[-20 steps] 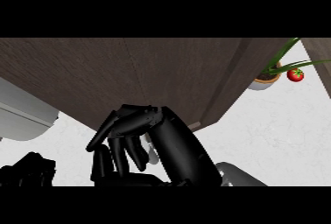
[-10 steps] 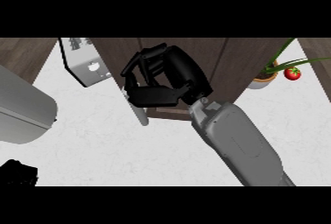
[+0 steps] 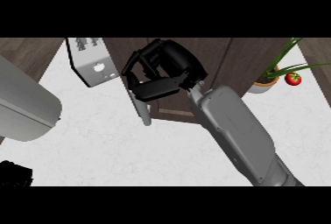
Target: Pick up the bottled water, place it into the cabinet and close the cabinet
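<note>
The cabinet [image 3: 226, 57] is a dark brown wooden front across the top of the head view. My right hand [image 3: 161, 72] is against it, fingers curled, thumb [image 3: 155, 89] stretched across below them. Its grey forearm [image 3: 236, 131] runs up from the lower right. A slim grey bar [image 3: 142, 109], like a handle or a door's edge, hangs just under the hand at the cabinet's lower left corner. No bottled water shows anywhere, and nothing is visible inside the hand. Only a dark bit of my left hand [image 3: 14, 173] shows at the lower left edge.
A light grey boxy thing with a round hole [image 3: 93, 63] stands left of the hand. A large grey rounded body [image 3: 22, 107] fills the left edge. A potted plant [image 3: 265, 83] with a red fruit [image 3: 293, 78] stands at the right on the white counter [image 3: 129, 153].
One second ago my right hand was low in the middle; it has since reached up to the cabinet front. Over the last half second it has hardly shifted.
</note>
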Robot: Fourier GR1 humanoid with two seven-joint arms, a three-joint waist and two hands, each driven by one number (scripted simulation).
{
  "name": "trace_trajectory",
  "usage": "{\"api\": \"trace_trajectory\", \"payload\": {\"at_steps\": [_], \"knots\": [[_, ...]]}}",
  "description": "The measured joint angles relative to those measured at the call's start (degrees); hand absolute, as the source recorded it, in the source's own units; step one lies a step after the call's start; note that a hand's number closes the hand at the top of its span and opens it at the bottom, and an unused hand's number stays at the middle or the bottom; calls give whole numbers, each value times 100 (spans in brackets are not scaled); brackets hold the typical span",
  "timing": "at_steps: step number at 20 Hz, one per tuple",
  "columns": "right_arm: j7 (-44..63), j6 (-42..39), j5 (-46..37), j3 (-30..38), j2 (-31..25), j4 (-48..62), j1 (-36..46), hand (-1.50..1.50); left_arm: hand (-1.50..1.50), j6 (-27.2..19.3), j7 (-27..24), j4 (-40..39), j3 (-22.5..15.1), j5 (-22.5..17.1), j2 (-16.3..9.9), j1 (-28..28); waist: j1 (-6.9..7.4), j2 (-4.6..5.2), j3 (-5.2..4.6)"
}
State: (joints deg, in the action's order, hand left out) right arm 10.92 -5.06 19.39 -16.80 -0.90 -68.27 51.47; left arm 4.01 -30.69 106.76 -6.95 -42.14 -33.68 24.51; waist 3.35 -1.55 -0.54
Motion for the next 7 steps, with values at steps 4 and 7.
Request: {"api": "trace_trajectory", "payload": {"at_steps": [4, 7], "knots": [[-270, -356, 48, 36, -70, 237, 101, 150, 150, 5, -10, -14, -17, 55, 33, -63, 30, -7, -26], [-409, -557, 56, 52, -107, 385, 183, 150, 150, -11, 57, 15, 3, 36, 19, -129, 41, -4, -44]]}}
